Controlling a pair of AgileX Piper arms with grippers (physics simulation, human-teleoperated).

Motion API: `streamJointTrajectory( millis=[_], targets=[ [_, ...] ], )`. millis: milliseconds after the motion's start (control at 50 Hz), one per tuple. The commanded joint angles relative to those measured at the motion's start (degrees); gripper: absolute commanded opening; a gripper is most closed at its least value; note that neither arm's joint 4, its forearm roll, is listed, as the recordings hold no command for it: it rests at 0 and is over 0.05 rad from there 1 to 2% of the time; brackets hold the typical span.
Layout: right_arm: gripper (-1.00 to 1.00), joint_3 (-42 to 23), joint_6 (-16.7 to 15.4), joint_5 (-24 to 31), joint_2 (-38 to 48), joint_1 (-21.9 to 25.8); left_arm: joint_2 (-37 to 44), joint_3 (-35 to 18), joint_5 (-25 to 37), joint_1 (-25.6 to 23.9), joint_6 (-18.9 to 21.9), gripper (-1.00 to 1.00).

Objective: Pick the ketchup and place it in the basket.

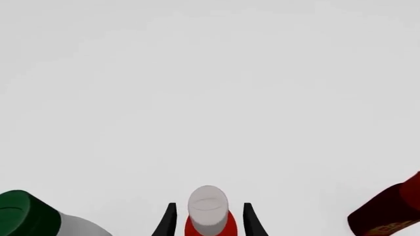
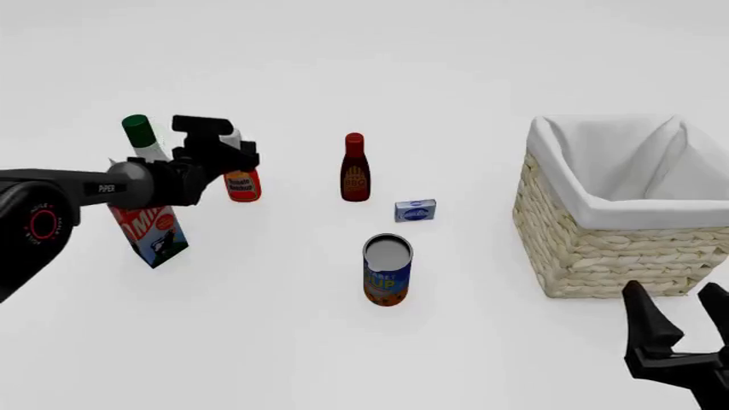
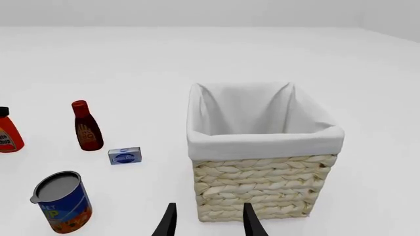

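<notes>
The ketchup (image 2: 242, 184) stands upright at the left of the table, a red-orange bottle with a yellow label. My left gripper (image 2: 232, 150) is at its top, covering the cap in the front view. In the left wrist view the white-grey cap of the ketchup (image 1: 208, 205) sits between the two dark fingers of the left gripper (image 1: 208, 207), with a small gap on each side, so the jaws are open around it. The basket (image 2: 592, 248) stands at the right, lined in white. My right gripper (image 2: 674, 312) hangs open in front of the basket (image 3: 262, 187), holding nothing.
A white bottle with a green cap (image 2: 139, 132) and a carton (image 2: 148, 231) stand close by the left arm. A maroon bottle (image 2: 354, 168), a small blue box (image 2: 415, 210) and an open can (image 2: 387, 269) lie between the ketchup and the basket.
</notes>
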Motion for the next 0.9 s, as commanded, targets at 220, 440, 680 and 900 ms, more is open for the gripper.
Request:
streamJointTrajectory(
  millis=[220, 440, 680, 900],
  targets=[
    [1.00, 0.01, 0.25, -0.54, 0.75, -0.02, 2.90, -1.33, -0.55, 0.32, -0.03, 1.00],
    [1.00, 0.01, 0.30, -0.23, 0.41, -0.02, 2.51, -0.65, -0.60, 0.26, -0.14, -1.00],
    [1.00, 0.01, 0.50, 0.43, -0.55, 0.06, -1.09, 1.03, -0.17, -0.02, 0.04, -1.00],
    [1.00, 0.01, 0.75, 1.83, -2.54, 0.06, -6.57, 3.13, 1.27, -0.97, -0.06, -1.00]
  ],
)
